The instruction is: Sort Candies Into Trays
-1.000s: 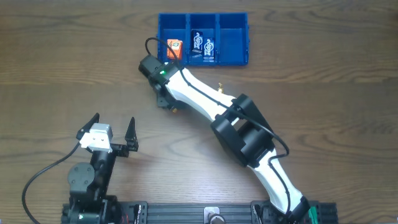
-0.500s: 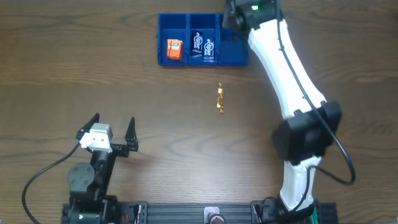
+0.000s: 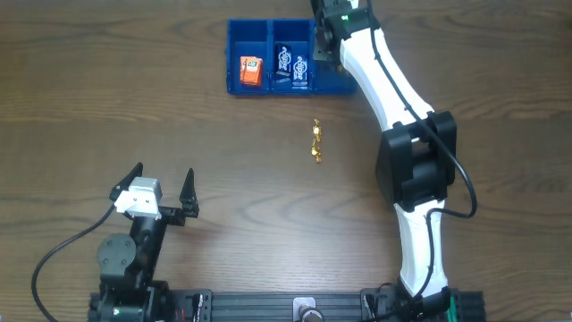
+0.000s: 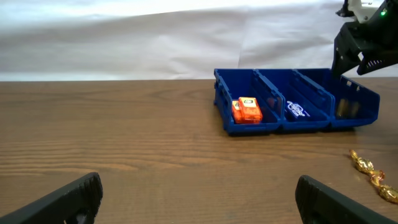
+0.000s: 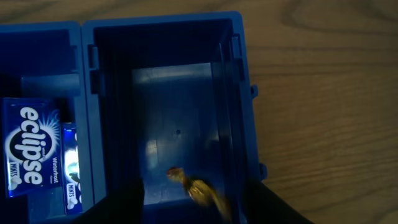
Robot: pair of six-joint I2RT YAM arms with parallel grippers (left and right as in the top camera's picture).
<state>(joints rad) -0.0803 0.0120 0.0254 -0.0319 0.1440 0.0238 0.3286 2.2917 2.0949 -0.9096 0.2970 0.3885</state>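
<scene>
Brown table [image 3: 134,107] wood lay under the blue tray [image 3: 292,91], where the right gripper [image 5: 193,205] hung half open over a gold candy [image 5: 198,188] in the end bin, so lifting straight up looked best.

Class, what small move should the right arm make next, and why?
Probably lift the right gripper clear: its fingers stand apart, a gold candy lies in the end compartment of the tray, and more gold candies wait on the table.
</scene>
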